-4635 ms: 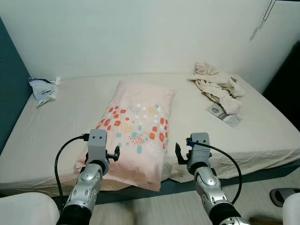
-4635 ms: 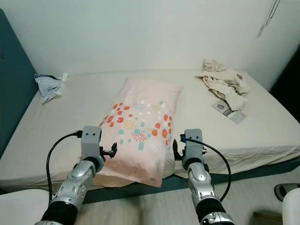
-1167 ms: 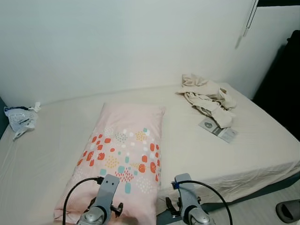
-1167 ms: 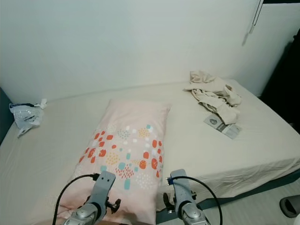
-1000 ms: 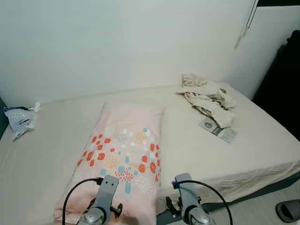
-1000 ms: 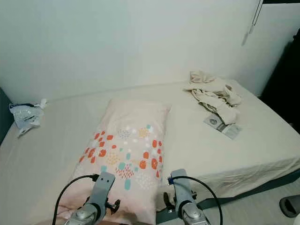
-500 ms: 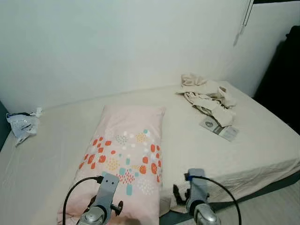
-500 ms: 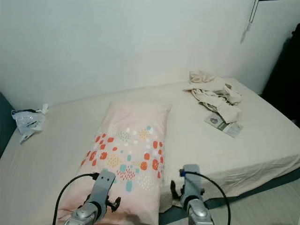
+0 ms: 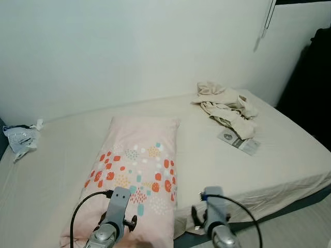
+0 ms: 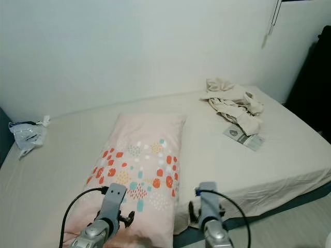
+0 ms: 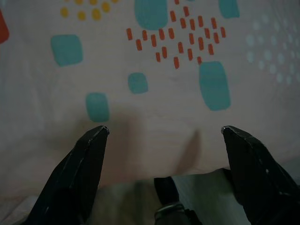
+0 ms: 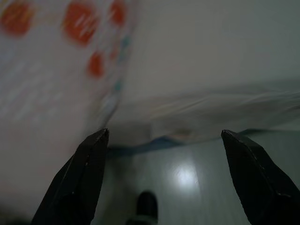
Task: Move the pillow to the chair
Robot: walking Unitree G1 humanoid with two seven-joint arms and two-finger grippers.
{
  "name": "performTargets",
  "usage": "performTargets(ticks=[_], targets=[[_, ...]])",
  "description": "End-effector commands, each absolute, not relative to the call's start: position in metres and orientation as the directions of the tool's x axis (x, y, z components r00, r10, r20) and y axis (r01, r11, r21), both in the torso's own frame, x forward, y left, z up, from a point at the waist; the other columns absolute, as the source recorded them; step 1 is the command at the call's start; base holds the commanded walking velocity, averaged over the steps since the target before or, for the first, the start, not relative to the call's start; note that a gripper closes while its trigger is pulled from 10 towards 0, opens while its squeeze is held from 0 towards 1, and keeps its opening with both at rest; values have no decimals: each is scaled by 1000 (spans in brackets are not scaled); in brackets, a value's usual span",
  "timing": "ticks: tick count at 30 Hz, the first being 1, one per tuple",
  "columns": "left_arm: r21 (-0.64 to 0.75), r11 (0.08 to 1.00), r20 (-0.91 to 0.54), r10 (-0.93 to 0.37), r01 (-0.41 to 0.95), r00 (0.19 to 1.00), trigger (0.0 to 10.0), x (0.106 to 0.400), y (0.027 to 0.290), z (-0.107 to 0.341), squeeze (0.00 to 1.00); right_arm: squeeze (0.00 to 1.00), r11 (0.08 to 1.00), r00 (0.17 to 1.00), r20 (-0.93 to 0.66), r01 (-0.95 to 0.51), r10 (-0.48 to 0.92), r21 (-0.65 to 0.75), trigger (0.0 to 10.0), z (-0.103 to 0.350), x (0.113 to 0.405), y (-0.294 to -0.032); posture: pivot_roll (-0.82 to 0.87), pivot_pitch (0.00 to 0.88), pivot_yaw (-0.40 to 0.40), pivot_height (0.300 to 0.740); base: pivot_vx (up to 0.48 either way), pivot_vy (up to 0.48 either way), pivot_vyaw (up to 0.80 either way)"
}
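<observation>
Pillow [image 9: 135, 170] lies lengthwise on the bed [image 9: 289, 170], its near end at the front edge. Crumpled cloth [image 9: 225, 106] sits at two o'clock from it, a packet [image 9: 239, 142] just before that cloth. Plastic bag [image 9: 19, 137] at ten o'clock.

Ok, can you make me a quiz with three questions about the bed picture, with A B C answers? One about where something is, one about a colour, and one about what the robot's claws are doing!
1. Where is the pile of crumpled clothes?
A. On the bed's far right part
B. On top of the pillow
C. On the floor

2. What colour is the pillow's cloth under the dots?
A. Dark blue
B. Pale pink
C. Black

3. What is the left claw doing?
A. Squeezing the pillow
C. Holding the clothes
B. Open just above the pillow

Answers:
1. A, the clothes lie on the bed near the right wall.
2. B, the pillow is pale pink with red, teal and yellow spots.
3. B, the left claw has its fingers spread wide over the fabric, gripping nothing.
</observation>
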State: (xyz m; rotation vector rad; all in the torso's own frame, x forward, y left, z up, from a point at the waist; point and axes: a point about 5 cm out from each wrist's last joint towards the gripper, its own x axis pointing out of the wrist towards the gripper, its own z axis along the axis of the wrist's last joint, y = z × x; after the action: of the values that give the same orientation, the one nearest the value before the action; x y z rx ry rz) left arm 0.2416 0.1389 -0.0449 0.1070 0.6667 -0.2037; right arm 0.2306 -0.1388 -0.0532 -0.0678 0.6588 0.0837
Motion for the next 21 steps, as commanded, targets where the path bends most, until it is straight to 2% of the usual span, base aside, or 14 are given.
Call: performTargets(ticks=[1,3,8,10,11,14,19,21], targets=[[18,988,-635,-106,152,765,10000,244,149,-45,0,0,991,758,-648,-130,75,-38,10000,-57,227,-139,-79,0,11,740,0,0,0],[-11,992,-627,-105,126,772,10000,251,149,-41,0,0,993,737,-673,-115,69,-24,10000,-59,226,-141,-95,6,15,740,0,0,0],[33,960,-642,-192,277,742,10000,242,131,-46,0,0,991,744,-663,-133,81,-28,10000,-58,228,-138,-81,1,38,740,0,0,0],[41,963,-639,-179,265,748,10000,242,133,-46,0,0,990,742,-665,-142,91,-23,10000,-57,229,-138,-79,9,43,740,0,0,0],[35,973,-636,-154,227,756,10000,243,137,-45,0,0,989,741,-664,-147,98,-18,10000,-56,231,-137,-93,45,59,740,0,0,0],[-12,992,-620,-107,127,777,10000,253,147,-39,0,0,988,761,-640,-153,107,-18,10000,-52,236,-133,-133,52,71,740,0,0,0],[38,992,-595,-75,121,800,10000,261,150,-33,0,0,992,780,-617,-129,107,8,10000,-49,239,-130,-128,56,79,740,0,0,0],[116,981,-600,-58,158,798,10000,257,151,-35,0,0,995,796,-598,-98,92,22,10000,-47,241,-135,-121,47,83,740,0,0,0]])
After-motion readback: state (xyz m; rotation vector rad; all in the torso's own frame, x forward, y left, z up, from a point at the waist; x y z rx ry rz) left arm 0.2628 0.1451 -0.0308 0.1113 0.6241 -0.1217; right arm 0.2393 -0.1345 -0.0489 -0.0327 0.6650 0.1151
